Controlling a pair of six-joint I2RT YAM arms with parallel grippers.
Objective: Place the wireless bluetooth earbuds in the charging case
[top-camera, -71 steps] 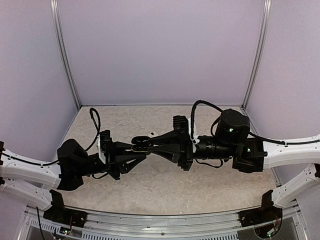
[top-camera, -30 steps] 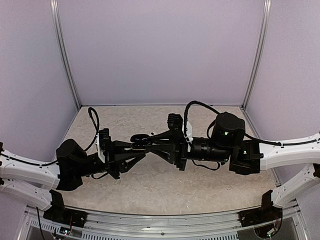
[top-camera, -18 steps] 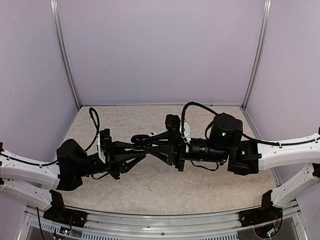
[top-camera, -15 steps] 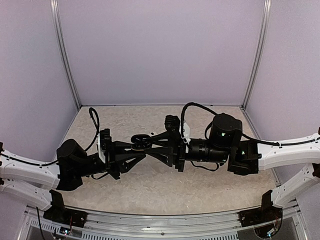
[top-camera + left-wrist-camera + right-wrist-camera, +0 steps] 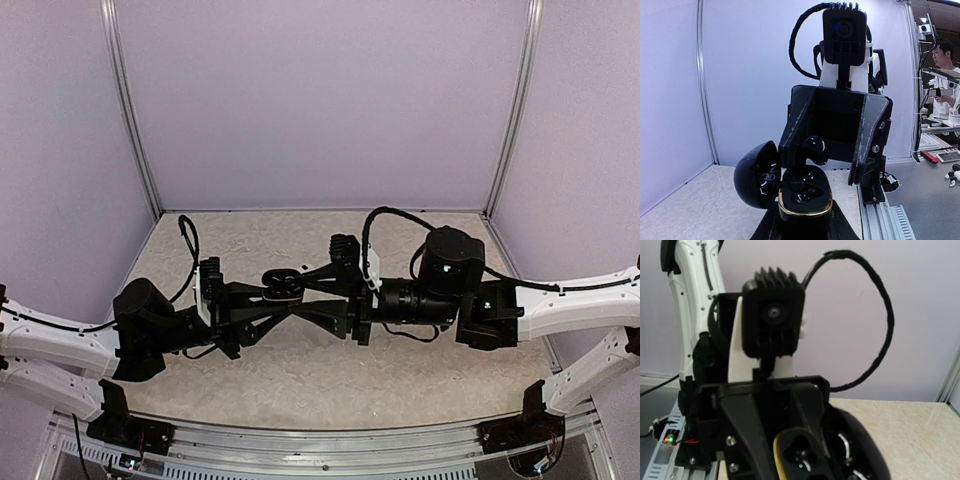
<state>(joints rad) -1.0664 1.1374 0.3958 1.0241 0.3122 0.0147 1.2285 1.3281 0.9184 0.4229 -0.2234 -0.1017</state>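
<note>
The left end effector [image 5: 270, 303] grips the open charging case [image 5: 805, 197] upright so the right end effector [image 5: 298, 295], jaws parted, can seat the black earbud [image 5: 812, 149].

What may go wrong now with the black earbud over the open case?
The black earbud stands high over the charging case, seemingly not seated; it may tip out and fall. The right gripper has its open fingers close around it, so pulling back might knock the earbud or the lid.

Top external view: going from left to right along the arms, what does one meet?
White left arm link, black round left joint, glossy black open charging case, black round right joint, white right arm link.
</note>
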